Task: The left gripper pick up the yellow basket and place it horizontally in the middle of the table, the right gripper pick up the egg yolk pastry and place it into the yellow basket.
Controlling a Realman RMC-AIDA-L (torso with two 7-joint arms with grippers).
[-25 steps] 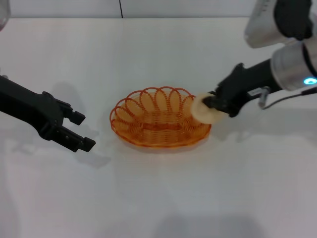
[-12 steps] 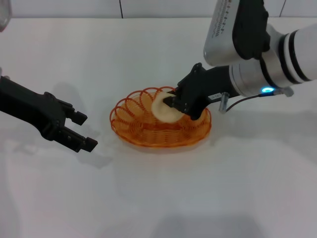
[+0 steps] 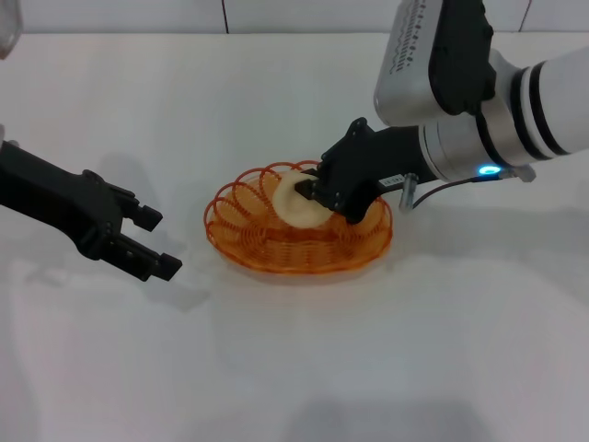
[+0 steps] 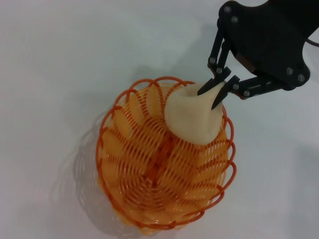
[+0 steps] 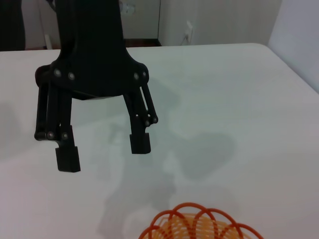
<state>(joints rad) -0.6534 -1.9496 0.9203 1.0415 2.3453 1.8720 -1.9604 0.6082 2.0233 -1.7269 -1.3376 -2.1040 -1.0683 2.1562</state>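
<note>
The yellow basket (image 3: 276, 244) lies lengthwise across the middle of the white table (image 3: 276, 368). My right gripper (image 3: 317, 191) is shut on the egg yolk pastry (image 3: 293, 201) and holds it tilted over the basket's inside, near the middle. The left wrist view shows the basket (image 4: 149, 174), the pastry (image 4: 192, 119) and the right gripper (image 4: 212, 97) pinching the pastry's edge, just above the woven base. My left gripper (image 3: 158, 244) is open and empty, left of the basket and apart from it. It also shows in the right wrist view (image 5: 102, 149).
The basket's looped rim (image 5: 199, 224) shows at the edge of the right wrist view. The right arm (image 3: 479, 101) reaches over the table's right side. A wall runs along the table's far edge.
My right gripper has carried the pastry leftward from the basket's right rim to over its inside. The left gripper and the basket have barely moved.
</note>
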